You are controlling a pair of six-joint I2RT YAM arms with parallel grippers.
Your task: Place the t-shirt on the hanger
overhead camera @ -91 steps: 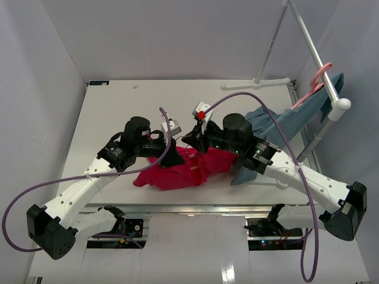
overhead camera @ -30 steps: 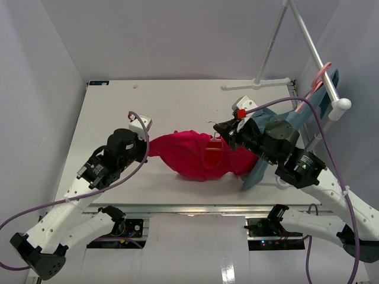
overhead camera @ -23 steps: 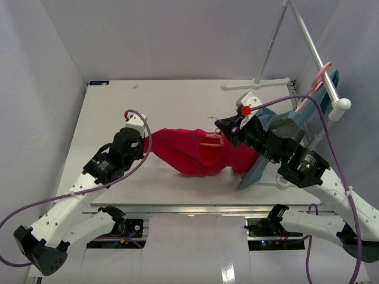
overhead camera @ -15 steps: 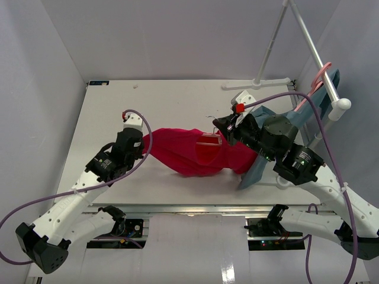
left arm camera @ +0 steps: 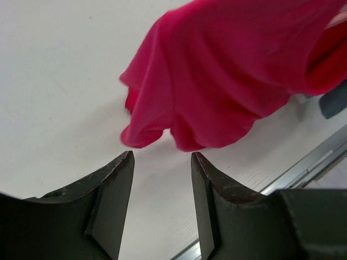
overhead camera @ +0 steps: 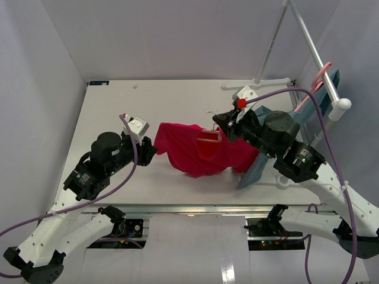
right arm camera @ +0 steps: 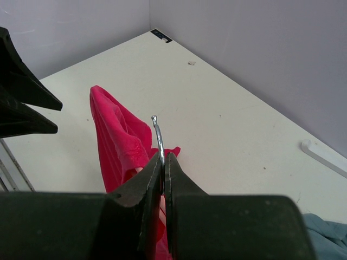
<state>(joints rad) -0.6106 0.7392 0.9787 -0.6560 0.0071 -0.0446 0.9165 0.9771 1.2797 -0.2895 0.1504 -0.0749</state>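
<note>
The crimson t-shirt (overhead camera: 192,151) hangs bunched at mid-table from the hanger, whose body is partly hidden inside the fabric. The thin metal hook (right arm camera: 159,135) shows, rising from the collar. My right gripper (right arm camera: 163,158) is shut on that hook and holds it above the table; from above it (overhead camera: 222,123) sits just right of the collar. My left gripper (left arm camera: 161,155) is open with nothing between its fingers, a little short of the shirt's drooping left edge (left arm camera: 146,135). In the top view it (overhead camera: 148,152) sits just left of the shirt.
A silver-white rack pole (overhead camera: 314,53) slants across the back right, its foot (overhead camera: 257,84) on the table. A blue-grey garment (overhead camera: 320,103) on another pink hanger hangs from it, down beside my right arm. The table's front rail (left arm camera: 309,162) runs close by.
My left gripper has opened, let go of the shirt's left end and risen a little. The freed fabric has swung right. The right gripper has kept its grip and shifted slightly back.
</note>
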